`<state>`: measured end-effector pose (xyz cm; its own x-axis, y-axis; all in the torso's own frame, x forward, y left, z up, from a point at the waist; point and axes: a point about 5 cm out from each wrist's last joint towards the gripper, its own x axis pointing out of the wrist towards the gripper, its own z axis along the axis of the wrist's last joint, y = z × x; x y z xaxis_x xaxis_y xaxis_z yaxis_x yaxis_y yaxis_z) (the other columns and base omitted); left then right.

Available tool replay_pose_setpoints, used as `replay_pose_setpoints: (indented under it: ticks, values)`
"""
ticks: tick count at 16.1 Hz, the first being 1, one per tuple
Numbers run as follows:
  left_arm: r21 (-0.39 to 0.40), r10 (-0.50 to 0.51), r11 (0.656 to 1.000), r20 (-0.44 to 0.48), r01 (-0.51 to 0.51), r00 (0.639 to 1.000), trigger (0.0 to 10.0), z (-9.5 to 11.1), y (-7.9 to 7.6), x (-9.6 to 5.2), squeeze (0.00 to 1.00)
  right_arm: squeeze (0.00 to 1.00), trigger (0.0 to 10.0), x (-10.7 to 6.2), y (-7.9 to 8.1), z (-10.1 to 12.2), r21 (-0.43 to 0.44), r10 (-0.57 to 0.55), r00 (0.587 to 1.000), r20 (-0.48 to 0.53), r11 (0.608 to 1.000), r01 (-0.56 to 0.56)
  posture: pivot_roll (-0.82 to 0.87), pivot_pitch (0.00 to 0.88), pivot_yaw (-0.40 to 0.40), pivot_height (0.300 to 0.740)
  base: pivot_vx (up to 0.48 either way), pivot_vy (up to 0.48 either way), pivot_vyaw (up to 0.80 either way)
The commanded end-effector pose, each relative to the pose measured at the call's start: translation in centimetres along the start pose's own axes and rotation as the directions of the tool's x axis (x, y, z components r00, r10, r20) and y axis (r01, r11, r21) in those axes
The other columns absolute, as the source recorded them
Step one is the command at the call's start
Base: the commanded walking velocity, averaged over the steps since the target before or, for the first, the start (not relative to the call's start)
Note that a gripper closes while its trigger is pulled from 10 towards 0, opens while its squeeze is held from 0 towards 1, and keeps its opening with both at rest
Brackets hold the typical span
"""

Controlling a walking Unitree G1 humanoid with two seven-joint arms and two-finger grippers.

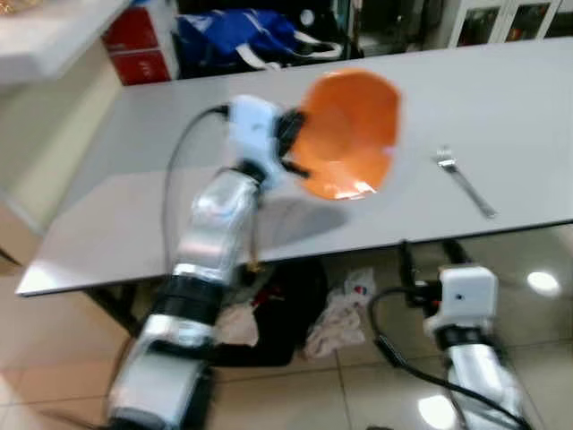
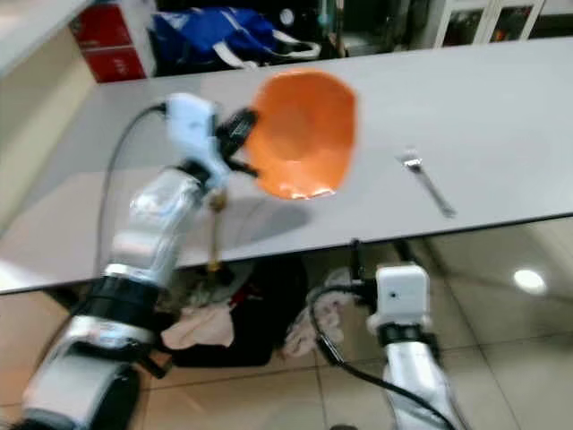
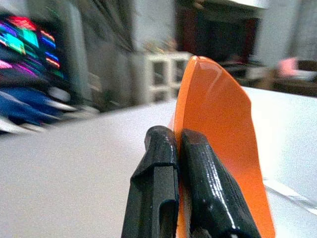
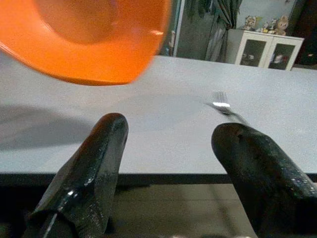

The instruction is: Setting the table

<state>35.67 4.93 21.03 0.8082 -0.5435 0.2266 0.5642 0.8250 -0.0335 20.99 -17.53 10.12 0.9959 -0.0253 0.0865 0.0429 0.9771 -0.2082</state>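
Left wrist view shows my left gripper (image 3: 178,148) clamped on the orange bowl's (image 1: 347,130) rim above the grey table (image 1: 501,98); my right gripper (image 4: 173,173) gapes at the table edge, facing the fork (image 1: 466,184).

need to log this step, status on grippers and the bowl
Left gripper shut on round orange plastic bowl, held above grey table. Right gripper open, at table edge. Silver metal fork lies right of bowl.
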Motion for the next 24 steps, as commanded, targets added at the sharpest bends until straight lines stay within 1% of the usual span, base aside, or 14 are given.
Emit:
replay_pose_setpoints:
  ticks: [1,4,5,7,9,10,12,15,19,20,21,22,23,24]
  values:
    - [-0.059,0.024,0.998,0.011,-0.023,1.0,0.0,1.4,1.1,0.6,0.0,0.0,10.0,0.3,0.8,0.6,0.026,0.012,1.0,0.024,1.0,-0.012,-0.01,0.0,0.098,0.74,0.0,0.0,0.0]
    - [-0.195,0.088,0.976,-0.063,-0.099,0.994,0.0,0.8,2.1,1.4,0.0,0.0,10.0,0.4,1.0,0.6,0.027,0.015,1.0,0.024,0.999,-0.016,-0.01,0.0,0.097,0.74,0.0,0.0,0.0]
    - [-0.218,0.11,0.968,-0.088,-0.127,0.99,0.0,0.5,2.5,1.5,0.0,0.0,10.0,0.4,1.0,0.6,0.027,0.016,1.0,0.024,0.999,-0.017,-0.01,0.0,0.097,0.74,0.0,0.0,0.0]
    - [-0.307,0.198,0.913,-0.236,-0.267,0.951,0.0,-1.5,4.0,1.4,0.0,0.0,10.0,0.3,0.8,0.6,0.024,0.017,1.0,0.021,1.0,-0.018,-0.02,0.0,0.097,0.74,0.0,0.0,0.0]
    - [-0.339,0.231,0.881,-0.301,-0.331,0.925,0.0,-2.5,4.4,1.2,0.0,0.0,10.0,0.2,0.7,0.6,0.022,0.017,1.0,0.019,1.0,-0.018,-0.02,0.0,0.096,0.74,0.0,0.0,0.0]
    - [-0.369,0.246,0.851,-0.348,-0.374,0.905,0.0,-3.3,4.5,0.9,0.0,0.0,10.0,0.1,0.6,0.5,0.021,0.017,1.0,0.016,1.0,-0.018,-0.02,0.0,0.096,0.74,0.0,0.0,0.0]
    - [-0.406,0.257,0.809,-0.404,-0.424,0.878,0.0,-4.4,4.5,0.6,0.0,0.0,10.0,-0.2,0.6,0.5,0.021,0.021,1.0,0.012,1.0,-0.021,-0.02,0.0,0.095,0.74,0.0,0.0,0.0]
    - [-0.421,0.281,0.771,-0.448,-0.478,0.849,0.0,-5.1,4.9,0.3,0.0,0.0,10.0,-0.3,0.7,0.5,0.021,0.026,1.0,0.009,0.999,-0.026,-0.02,0.0,0.095,0.74,0.0,0.0,0.0]
    - [-0.42,0.297,0.757,-0.463,-0.501,0.835,0.0,-5.3,5.0,0.2,0.0,0.0,10.0,-0.3,0.7,0.5,0.021,0.028,1.0,0.006,0.999,-0.028,-0.02,0.0,0.094,0.74,0.0,0.0,0.0]
    - [-0.425,0.315,0.732,-0.481,-0.532,0.818,10.0,-5.7,5.2,0.0,0.0,0.0,10.0,-0.3,0.7,0.5,0.02,0.029,1.0,0.004,0.999,-0.029,-0.03,0.0,0.092,0.74,0.0,0.0,0.0]
    - [-0.429,0.328,0.716,-0.49,-0.551,0.808,10.0,-5.9,5.2,-0.1,0.06,0.0,10.0,-0.3,0.6,0.5,0.018,0.03,1.0,0.002,0.999,-0.03,-0.03,0.0,0.092,0.74,0.0,0.0,0.0]
    - [-0.434,0.333,0.707,-0.493,-0.558,0.804,10.0,-5.9,5.2,-0.1,0.51,0.0,10.0,-0.4,0.6,0.5,0.017,0.03,1.0,0.001,0.999,-0.03,-0.03,0.0,0.092,0.74,0.0,0.0,0.0]
    - [-0.437,0.334,0.703,-0.494,-0.561,0.803,10.0,-6.0,5.2,-0.1,1.0,0.0,10.0,-0.4,0.6,0.5,0.017,0.031,1.0,0.0,0.999,-0.031,-0.03,0.0,0.092,0.74,0.0,0.0,0.0]
    - [-0.438,0.334,0.701,-0.495,-0.562,0.802,10.0,-6.0,5.2,-0.1,1.0,0.0,10.0,-0.4,0.6,0.5,0.017,0.031,1.0,0.0,0.999,-0.031,-0.03,0.0,0.092,0.74,0.0,0.0,0.0]
